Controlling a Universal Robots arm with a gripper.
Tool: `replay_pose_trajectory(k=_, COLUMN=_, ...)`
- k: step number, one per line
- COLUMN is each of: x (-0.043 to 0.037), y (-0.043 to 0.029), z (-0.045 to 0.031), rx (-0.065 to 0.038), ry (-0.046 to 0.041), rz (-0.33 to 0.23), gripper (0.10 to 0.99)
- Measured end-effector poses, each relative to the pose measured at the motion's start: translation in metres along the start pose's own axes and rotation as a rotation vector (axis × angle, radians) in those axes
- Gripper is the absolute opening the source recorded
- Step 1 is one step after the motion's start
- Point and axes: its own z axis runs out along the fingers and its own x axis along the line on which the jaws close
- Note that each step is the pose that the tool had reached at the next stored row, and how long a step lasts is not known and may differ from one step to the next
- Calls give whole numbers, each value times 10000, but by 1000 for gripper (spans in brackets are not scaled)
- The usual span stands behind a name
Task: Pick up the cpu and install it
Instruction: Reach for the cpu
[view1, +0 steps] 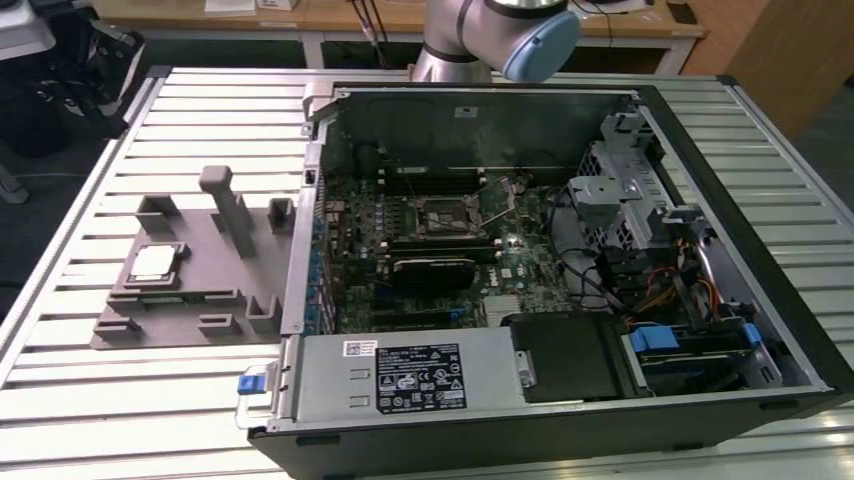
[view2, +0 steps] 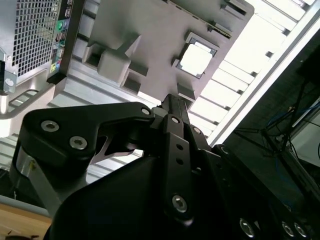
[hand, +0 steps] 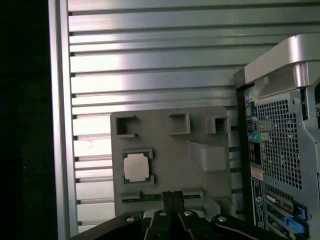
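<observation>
cpu (hand: 136, 166) in grey holder (hand: 170, 150), clear of gripper (hand: 172, 196)

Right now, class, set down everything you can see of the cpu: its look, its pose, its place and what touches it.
The cpu is a small, flat, square chip with a pale silver metal top and a thin darker rim. It lies flat, top up, seated in a square recess of the grey holder. The holder rests on the slatted table, at the exterior view's left of the open case. Only the holder touches the cpu. In the first wrist view the pincer is apart from it, not gripping.
</observation>
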Motion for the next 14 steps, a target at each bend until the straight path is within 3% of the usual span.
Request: replay_pose_trajectory(k=14, x=23, y=-19, z=243, rx=1, ry=2, rz=-1, gripper=106)
